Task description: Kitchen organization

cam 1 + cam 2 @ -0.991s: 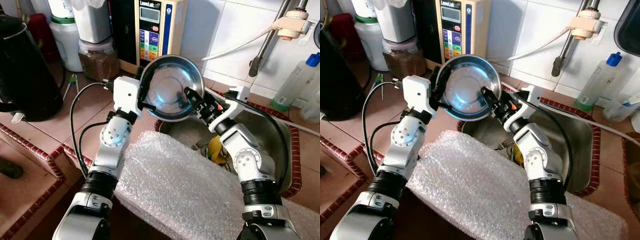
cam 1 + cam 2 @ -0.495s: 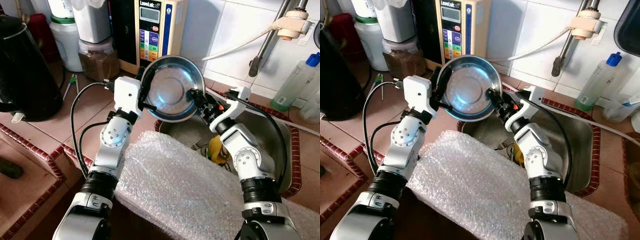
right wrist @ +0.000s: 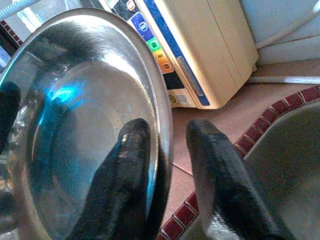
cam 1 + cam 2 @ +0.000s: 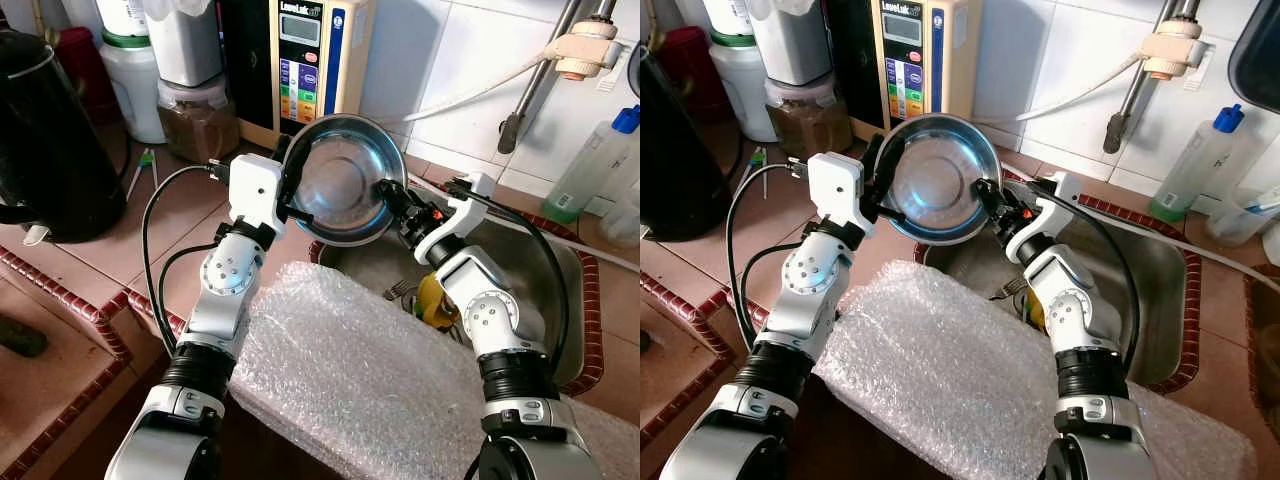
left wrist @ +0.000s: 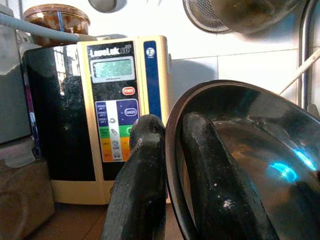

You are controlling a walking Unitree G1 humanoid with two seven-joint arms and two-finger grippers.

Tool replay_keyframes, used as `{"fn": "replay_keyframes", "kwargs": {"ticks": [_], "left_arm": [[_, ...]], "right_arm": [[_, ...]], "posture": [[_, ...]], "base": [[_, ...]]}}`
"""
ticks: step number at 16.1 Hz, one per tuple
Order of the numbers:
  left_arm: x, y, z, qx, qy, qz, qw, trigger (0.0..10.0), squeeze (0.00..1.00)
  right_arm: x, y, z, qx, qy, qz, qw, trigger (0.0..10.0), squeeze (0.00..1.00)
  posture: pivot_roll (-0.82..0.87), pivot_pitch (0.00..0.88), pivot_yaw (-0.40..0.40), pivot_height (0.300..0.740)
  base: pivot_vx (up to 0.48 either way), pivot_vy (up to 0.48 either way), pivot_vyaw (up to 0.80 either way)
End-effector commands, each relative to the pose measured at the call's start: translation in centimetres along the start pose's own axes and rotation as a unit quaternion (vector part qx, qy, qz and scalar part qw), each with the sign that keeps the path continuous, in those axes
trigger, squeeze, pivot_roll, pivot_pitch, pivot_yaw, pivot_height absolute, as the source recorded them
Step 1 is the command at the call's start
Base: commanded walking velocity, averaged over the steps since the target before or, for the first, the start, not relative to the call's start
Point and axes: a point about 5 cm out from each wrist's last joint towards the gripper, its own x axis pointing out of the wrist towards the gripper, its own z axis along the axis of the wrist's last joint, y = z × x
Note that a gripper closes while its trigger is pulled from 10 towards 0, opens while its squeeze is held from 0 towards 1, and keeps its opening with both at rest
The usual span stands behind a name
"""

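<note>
Two grippers are working one steel bowl [image 4: 338, 180] at the upper centre of the frame: the left gripper [image 4: 287, 180] is pinching its left rim, one finger inside and one outside, while the right gripper [image 4: 392, 200] is straddling the right rim, its outer finger [image 3: 220, 185] standing a little off the metal. Compared with a second ago the bowl is sitting about where it was, and no handover looks under way. It is gleaming, empty, tilted toward the camera above the sink [image 4: 560, 290] edge.
</note>
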Motion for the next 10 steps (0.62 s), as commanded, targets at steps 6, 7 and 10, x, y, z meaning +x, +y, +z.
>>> {"fn": "replay_keyframes", "kwargs": {"ticks": [6,7,10], "left_arm": [[0.14,0.44,0.69,0.008,-0.012,0.004,1.000,0.0,0.00],[0.15,0.43,0.68,0.008,-0.012,0.003,1.000,0.0,0.00],[0.16,0.34,0.61,0.008,-0.010,0.000,1.000,0.0,0.00]], "right_arm": [[-0.34,-0.99,0.44,0.026,-0.013,-0.026,0.999,0.0,0.00],[-0.37,-1.07,0.45,0.029,-0.014,-0.028,0.999,0.0,0.00],[-0.38,-1.21,0.60,0.034,-0.016,-0.031,0.999,0.0,0.00]], "posture": [[-0.02,0.000,-0.031,0.740],[-0.02,0.000,-0.030,0.740],[-0.02,0.000,-0.030,0.740]], "base": [[0.000,0.000,0.00],[0.000,0.000,0.00],[0.000,0.000,0.00]]}}
